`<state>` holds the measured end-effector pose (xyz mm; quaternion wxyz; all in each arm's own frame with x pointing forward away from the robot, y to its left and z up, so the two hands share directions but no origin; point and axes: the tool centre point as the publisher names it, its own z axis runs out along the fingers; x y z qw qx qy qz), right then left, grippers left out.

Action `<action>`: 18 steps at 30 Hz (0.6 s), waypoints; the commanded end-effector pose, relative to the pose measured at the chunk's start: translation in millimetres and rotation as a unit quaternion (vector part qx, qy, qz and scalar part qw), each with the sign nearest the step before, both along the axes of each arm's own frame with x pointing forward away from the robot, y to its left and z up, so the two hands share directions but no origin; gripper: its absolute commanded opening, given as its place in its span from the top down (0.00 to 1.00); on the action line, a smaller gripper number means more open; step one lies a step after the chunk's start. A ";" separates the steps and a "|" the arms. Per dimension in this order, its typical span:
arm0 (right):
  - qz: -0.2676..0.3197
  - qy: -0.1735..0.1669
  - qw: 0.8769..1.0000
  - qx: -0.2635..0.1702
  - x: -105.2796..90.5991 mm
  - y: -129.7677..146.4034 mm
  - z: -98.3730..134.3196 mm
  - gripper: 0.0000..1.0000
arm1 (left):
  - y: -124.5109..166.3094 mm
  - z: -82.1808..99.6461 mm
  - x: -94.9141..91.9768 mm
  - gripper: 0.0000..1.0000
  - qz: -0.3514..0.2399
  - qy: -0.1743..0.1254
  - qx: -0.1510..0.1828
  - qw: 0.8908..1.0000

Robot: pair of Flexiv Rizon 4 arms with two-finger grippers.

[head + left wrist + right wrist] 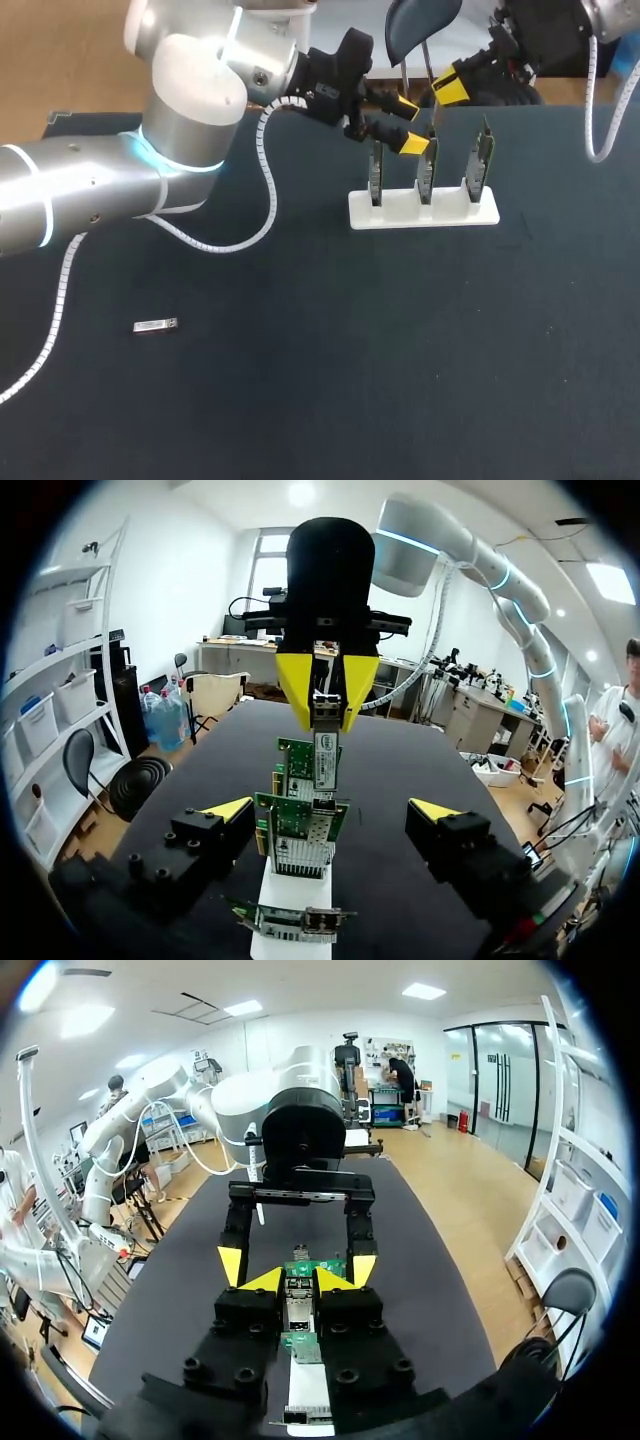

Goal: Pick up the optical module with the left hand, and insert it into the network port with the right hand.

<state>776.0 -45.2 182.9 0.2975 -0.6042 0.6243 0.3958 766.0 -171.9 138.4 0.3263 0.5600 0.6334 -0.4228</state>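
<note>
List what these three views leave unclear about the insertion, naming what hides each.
- Left wrist view: the optical module in the right gripper overlaps the network cards; whether it touches one cannot be told.
- Right wrist view: the gripper and module hide most of the card beneath.
- Head view: the small metal piece on the table is too small to identify.

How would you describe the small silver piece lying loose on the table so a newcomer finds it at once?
On the dark table, find the white rack with three upright cards. From it, go far toward the side of the left arm and nearer the camera: the silver piece lies there. It alone lies flat on the bare table, with nothing beside it.
</note>
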 end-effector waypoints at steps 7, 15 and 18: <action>0.003 0.006 1.000 -0.003 0.4 2.0 -5.1 1.00 | -0.3 -0.1 1.5 0.00 -0.002 0.000 0.001 1.000; 0.004 0.006 1.000 -0.014 -1.1 2.4 -8.3 1.00 | -0.3 -0.1 1.5 0.00 -0.002 0.000 0.001 1.000; 0.005 0.005 1.000 -0.017 -1.4 3.0 -9.0 1.00 | -0.3 -0.1 1.5 0.00 -0.002 0.000 0.001 1.000</action>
